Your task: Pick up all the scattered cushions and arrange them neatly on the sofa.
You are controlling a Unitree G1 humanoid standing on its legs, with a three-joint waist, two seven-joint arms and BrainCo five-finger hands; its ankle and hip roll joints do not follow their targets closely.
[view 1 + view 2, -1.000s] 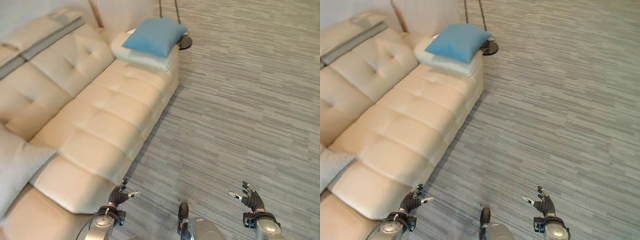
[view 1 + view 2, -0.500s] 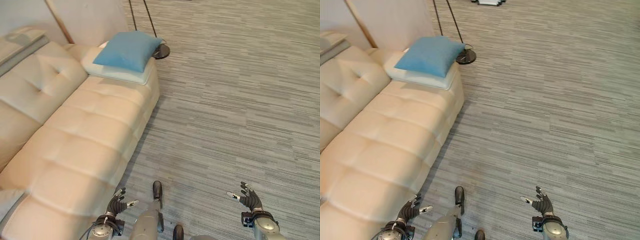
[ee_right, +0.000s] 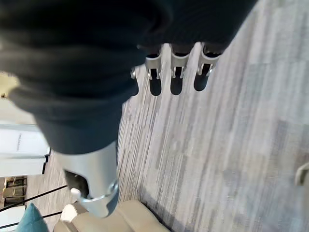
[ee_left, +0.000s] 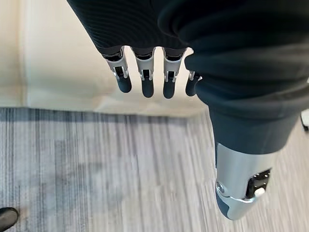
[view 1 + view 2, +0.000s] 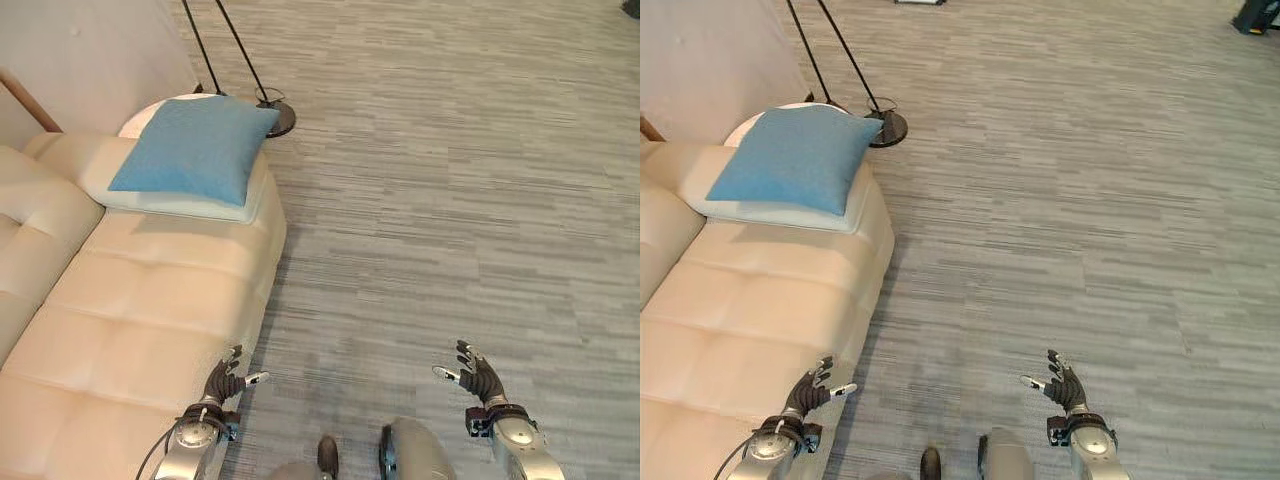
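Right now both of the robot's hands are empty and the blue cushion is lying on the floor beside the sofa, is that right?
Not quite. The left hand and right hand are empty, but the blue cushion lies on the armrest at the end of the sofa, not on the floor, as the left eye view shows.

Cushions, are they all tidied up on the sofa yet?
Partly. A blue cushion already lies on the armrest at the sofa end. The left hand and right hand are open, holding nothing. The floor here has no cushions.
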